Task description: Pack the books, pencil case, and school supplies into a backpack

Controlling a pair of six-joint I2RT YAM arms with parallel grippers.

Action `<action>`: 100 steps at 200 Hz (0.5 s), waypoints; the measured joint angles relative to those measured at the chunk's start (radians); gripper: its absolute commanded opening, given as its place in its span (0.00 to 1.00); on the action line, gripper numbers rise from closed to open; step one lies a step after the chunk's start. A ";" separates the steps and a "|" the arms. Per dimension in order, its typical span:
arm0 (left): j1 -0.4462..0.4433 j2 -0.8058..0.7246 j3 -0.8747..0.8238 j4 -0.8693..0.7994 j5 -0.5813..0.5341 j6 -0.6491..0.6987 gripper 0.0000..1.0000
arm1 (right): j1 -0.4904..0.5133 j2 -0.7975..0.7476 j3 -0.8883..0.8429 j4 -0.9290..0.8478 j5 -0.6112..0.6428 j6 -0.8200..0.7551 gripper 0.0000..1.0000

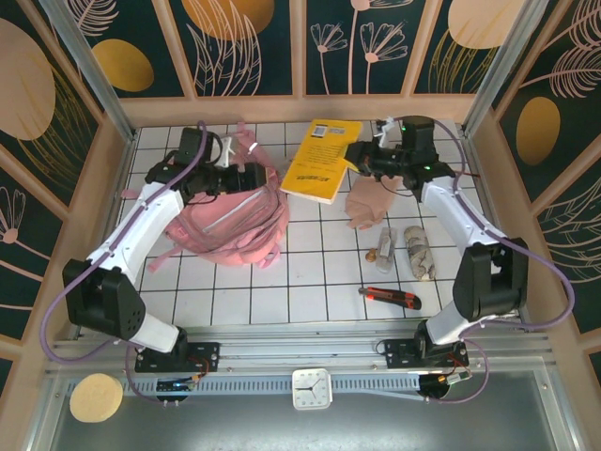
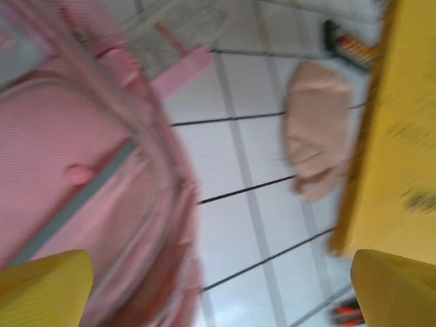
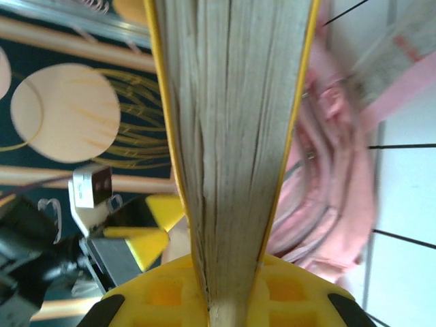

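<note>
**A:** Right gripper (image 1: 355,158) first; what has it got?

**B:** It is clamped on the yellow book (image 1: 322,160), at the book's right edge; the right wrist view looks straight along the page block pinched in the yellow gripper; the book sits at the far middle of the table, between the backpack and the right arm.

**A:** And the left gripper (image 2: 218,286)?

**B:** Spread wide, nothing between its yellow fingers (image 2: 41,286); it hangs over the top of the pink backpack (image 1: 230,221), which lies on the left half of the table.

**A:** What lies further out?

**B:** The pale-pink pencil case (image 1: 366,207) lies crumpled just nearer than the book; closer to the arms are a clear-wrapped bundle (image 1: 418,249) and some small silvery pieces (image 1: 383,246); nearer still, a red-and-black utility knife (image 1: 390,298).

**A:** The surface and the room?

**B:** The table (image 1: 310,272) is white square tiles with dark grout; a metal rail runs along the near edge, with a small white clock (image 1: 312,388) in front of it; wood-framed walls (image 1: 150,47) of dark teal panels with gold discs and pale plant drawings close in three sides.
</note>
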 measured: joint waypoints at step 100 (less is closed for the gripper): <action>-0.155 0.132 -0.107 -0.100 -0.210 0.263 0.52 | -0.018 -0.049 -0.035 -0.121 0.051 -0.045 0.00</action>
